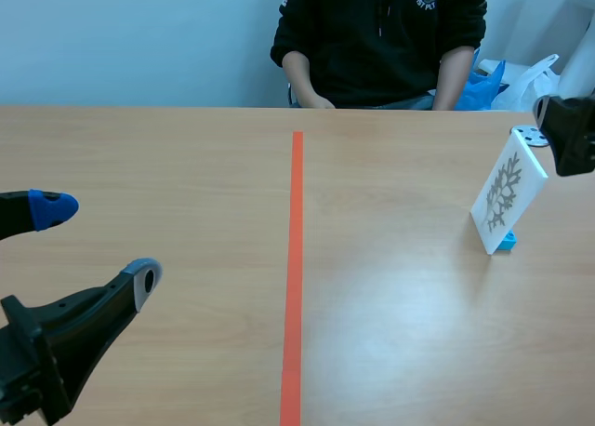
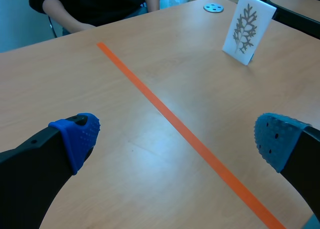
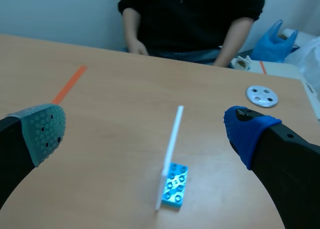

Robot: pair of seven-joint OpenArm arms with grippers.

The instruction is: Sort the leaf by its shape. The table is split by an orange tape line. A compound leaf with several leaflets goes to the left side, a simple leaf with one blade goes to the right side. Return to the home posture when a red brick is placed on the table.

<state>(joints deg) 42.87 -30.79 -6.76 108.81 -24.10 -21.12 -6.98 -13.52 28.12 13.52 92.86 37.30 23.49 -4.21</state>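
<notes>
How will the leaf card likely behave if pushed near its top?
It would probably tip: the card stands tall on edge in one small blue brick. It looks stiff, as its thin edge runs straight. Being so thin, it is likely light, so a low push might slide it along the smooth table.

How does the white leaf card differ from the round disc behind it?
The leaf card stands on edge in a blue brick; the disc lies flat on the table. The card is rectangular with a leaf picture; the disc is round with holes. Both are pale and sit right of the orange line.
</notes>
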